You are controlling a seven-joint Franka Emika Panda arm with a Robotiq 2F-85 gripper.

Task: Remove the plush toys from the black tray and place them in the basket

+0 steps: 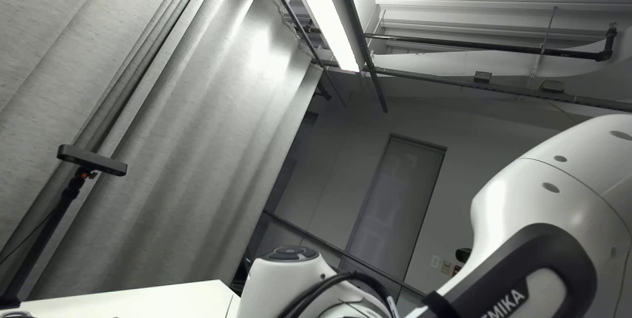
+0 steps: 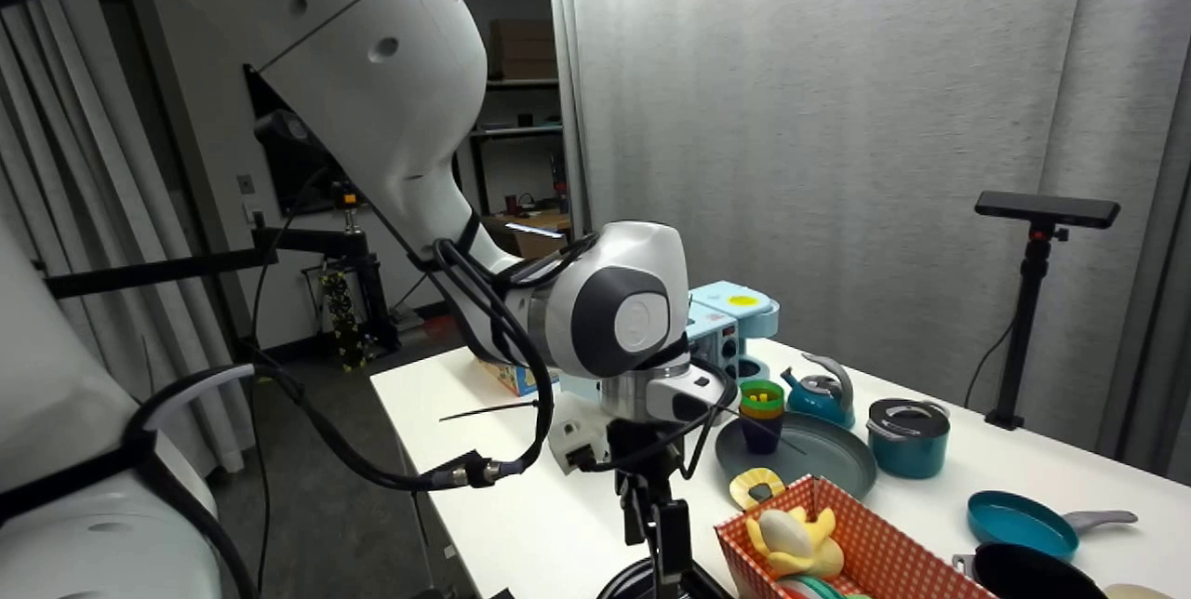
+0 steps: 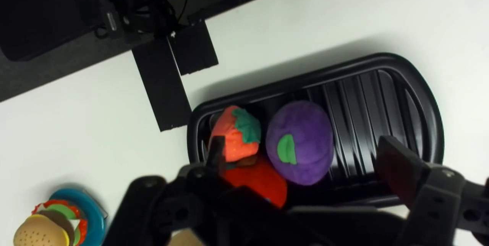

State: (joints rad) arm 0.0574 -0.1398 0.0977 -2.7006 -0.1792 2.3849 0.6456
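Grey curtains fill much of an exterior view, slanting beside a ceiling light, and the white arm curves in opposite.

From the wrist, a white table carries the black tray. Inside lie a purple plush with a green patch, a plush strawberry and a red plush, the last partly hidden by the claw. Its fingers are spread wide over the tray, the purple plush showing between them. Outside the tray, a toy burger rests on a teal dish.

Seen from an exterior view, the claw points down over the tray, near a red-checked basket that holds a yellow toy. Past it stand stacked cups on a grey plate, a kettle and a teal pot.
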